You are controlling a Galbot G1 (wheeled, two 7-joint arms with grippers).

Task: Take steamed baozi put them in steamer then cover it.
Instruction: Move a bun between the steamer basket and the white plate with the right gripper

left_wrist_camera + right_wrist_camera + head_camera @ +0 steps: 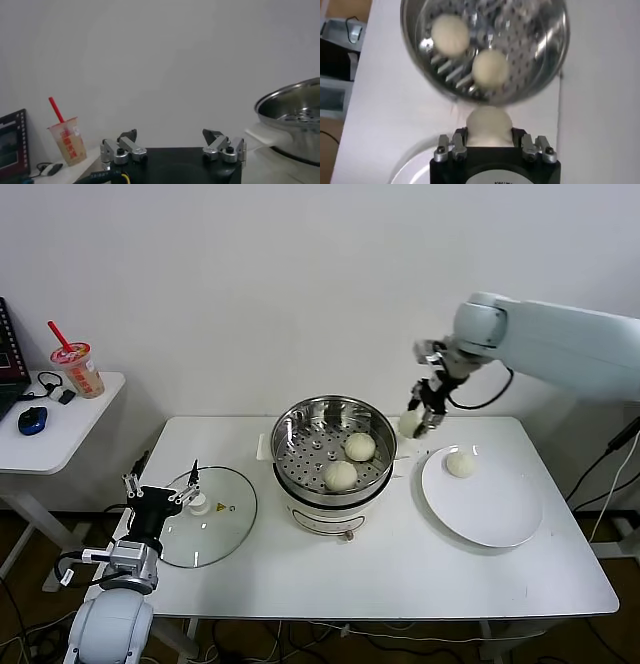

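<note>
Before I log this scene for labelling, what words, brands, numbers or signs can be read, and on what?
Glass lid: a small yellow triangular warning sign near its handle; no words readable.
Drink cup on the side table: a printed orange label, too blurred to read.
Right gripper housing: a line of print at the picture's edge, cut off and unreadable.
Steamer, plate: no text.
</note>
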